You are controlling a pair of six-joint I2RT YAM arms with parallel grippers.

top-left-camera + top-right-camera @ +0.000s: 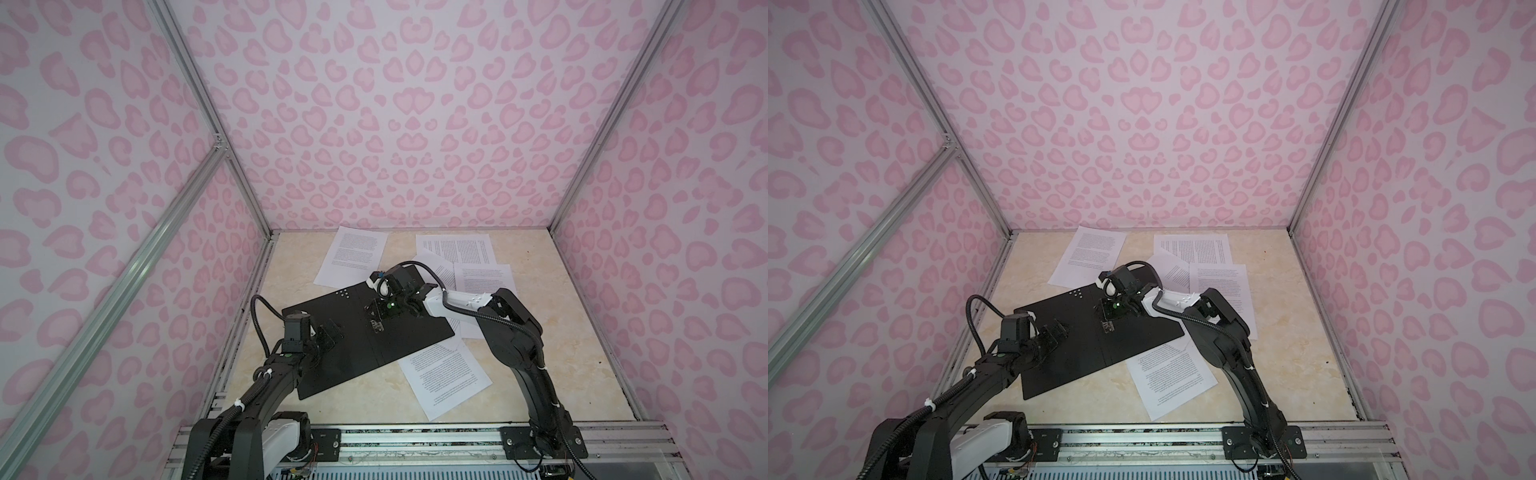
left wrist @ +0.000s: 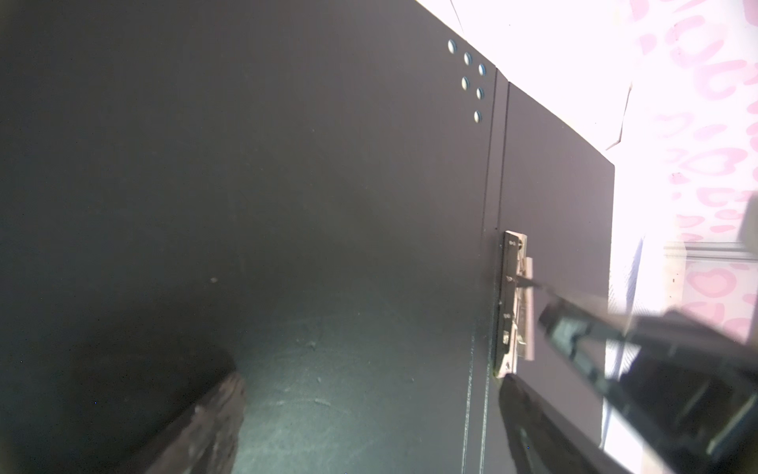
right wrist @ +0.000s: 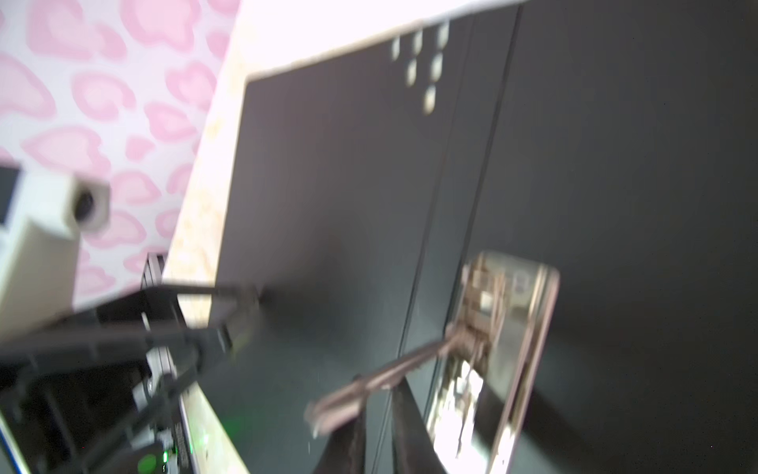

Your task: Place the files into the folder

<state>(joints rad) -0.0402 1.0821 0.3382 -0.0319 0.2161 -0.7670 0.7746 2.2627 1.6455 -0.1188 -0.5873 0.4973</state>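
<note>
Fingers on your left gripper (image 1: pixel 326 334) are spread wide with nothing in them, hanging just over the left leaf of the folder (image 1: pixel 353 361). The folder lies flat open on the table (image 1: pixel 561 353), black inside up.

Moving right across the folder, the metal clip (image 1: pixel 377 326) sits just right of the spine, and that's where the action is. Your right gripper (image 3: pixel 379 394) is right on it, fingers pulled nearly together at the clip's lever (image 3: pixel 389 369), which stands up off the plate in the right wrist view. It's blurry, so I can't tell if the lever is actually pinched or just hooked on a fingertip.

None of the files are in yet. One sheet (image 1: pixel 353 255) lies beyond the folder's far edge, a pile of overlapping sheets (image 1: pixel 461 253) sits off its far right corner, and more sheets (image 1: pixel 444 378) poke out from under its near right edge.

So I'd call this the clip-opening step, early in the job. Next you need that lever swung fully up so the clamp gapes, then let go cleanly and fetch a sheet. Thin paper lying flat is a pain to pinch, so maybe drag one up onto the folder's edge first. You could also use the idle left gripper to pin the folder down.
</note>
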